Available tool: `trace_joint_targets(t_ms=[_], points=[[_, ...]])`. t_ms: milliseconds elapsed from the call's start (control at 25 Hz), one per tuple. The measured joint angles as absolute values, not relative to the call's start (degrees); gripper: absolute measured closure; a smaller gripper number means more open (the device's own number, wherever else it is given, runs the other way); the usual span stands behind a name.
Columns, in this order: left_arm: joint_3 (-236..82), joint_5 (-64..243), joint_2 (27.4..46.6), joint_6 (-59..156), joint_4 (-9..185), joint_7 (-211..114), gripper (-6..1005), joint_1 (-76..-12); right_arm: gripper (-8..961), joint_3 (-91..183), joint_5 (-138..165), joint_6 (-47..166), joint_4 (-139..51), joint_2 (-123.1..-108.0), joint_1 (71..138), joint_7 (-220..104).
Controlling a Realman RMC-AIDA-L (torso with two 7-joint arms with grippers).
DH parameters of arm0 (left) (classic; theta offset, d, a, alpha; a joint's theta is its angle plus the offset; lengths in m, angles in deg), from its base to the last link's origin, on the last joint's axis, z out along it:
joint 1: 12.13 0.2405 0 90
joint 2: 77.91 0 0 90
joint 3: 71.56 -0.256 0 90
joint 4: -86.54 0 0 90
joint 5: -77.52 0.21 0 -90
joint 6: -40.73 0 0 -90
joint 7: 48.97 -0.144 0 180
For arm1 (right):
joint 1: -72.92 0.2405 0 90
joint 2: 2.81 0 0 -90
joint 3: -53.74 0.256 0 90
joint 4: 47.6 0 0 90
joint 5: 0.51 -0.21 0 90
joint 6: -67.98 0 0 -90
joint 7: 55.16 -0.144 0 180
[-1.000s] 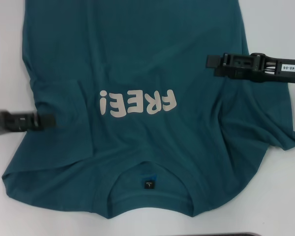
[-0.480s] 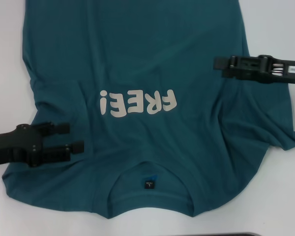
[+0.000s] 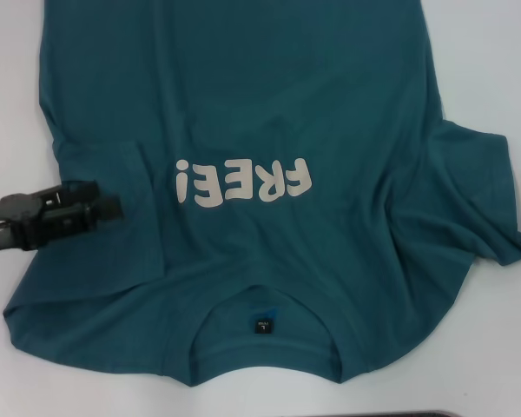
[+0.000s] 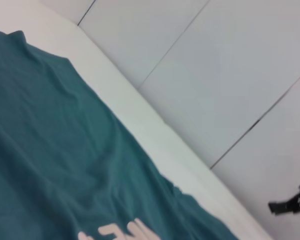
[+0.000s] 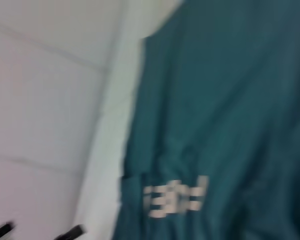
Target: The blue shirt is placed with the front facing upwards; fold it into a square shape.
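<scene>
So starting at the left side: the left gripper (image 3: 104, 207) comes in from the left edge of the head view, a chunky black thing lying flat over the left sleeve area of the blue shirt (image 3: 269, 104). Its fingers (image 3: 85, 189) look pretty much pressed together, and I can't tell if there's any cloth pinched between them or if they're just sitting above the fabric. The fingertips point toward the middle of the shirt, and the cream "FREE!" lettering (image 3: 243, 182) is just past them, further in toward the chest.

The shirt itself is spread front-up on the white table (image 3: 495, 52) and takes up most of the head view. It's a soft matte cotton-looking knit, dark teal-blue, with puffy rounded lettering that reads upside down from the robot's side. The collar is on the near edge, a curved ribbed band with a small dark square neck label (image 3: 262, 325) inside it, down and to the right of the fingertips. There's a soft fold line running along the cloth right by the fingers, and the right sleeve is bunched up with a bunch of wrinkles fanning out.

The right gripper isn't in the head view at all. The left wrist view shows a black gripper (image 4: 290, 204) way off beyond the table edge, past the shirt.
</scene>
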State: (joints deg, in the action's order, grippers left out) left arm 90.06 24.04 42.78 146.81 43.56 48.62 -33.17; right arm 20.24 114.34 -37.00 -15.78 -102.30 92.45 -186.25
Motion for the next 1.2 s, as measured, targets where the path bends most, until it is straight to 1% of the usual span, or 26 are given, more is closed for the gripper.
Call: trace_joint_targets(t_ms=[80, 160, 320, 400, 560, 800, 880, 1040, 1200], points=[[90.1, 23.1, 42.58, 146.8, 44.6, 48.7, 141, -33.2, 37, 21.0, 116.7, -36.1, -15.6, -101.0, 91.7, -189.3], [90.1, 22.6, 42.63, 146.8, 44.7, 48.7, 141, -33.3, 37, 21.8, 119.9, -35.2, -15.1, -100.45, 91.8, -191.4], [90.1, 22.1, 42.68, 147.1, 44.8, 48.9, 142, -33.3, 37, 22.6, 126.7, -33.7, -14.1, -100.31, 93.9, -194.9], [90.1, 21.7, 42.64, 147.5, 44.8, 49.2, 142, -33.2, 37, 22.7, 128.1, -33.2, -14.1, -100.5, 94.9, -196.0], [90.1, 20.2, 42.62, 148.3, 44.7, 49.2, 142, -32.5, 38, 22.9, 128.7, -32.0, -14.6, -101.8, 96.0, -196.7], [90.4, 19.3, 42.55, 148.3, 44.7, 48.6, 142, -31.8, 38, 22.6, 129.6, -28.1, -15.0, -105.3, 96.2, -197.9], [90.5, 19.3, 42.55, 148.3, 44.7, 48.6, 142, -31.8, 38, 22.9, 130.7, -27.2, -15.0, -106.14, 96.2, -197.9], [90.5, 19.2, 42.68, 148.3, 44.7, 48.6, 142, -32.3, 38, 23.1, 131.0, -25.1, -15.0, -107.3, 96.3, -198.0], [90.5, 19.1, 42.87, 148.3, 44.7, 48.8, 142, -32.9, 38, 22.9, 131.0, -24.0, -15.1, -107.98, 96.3, -198.0]])
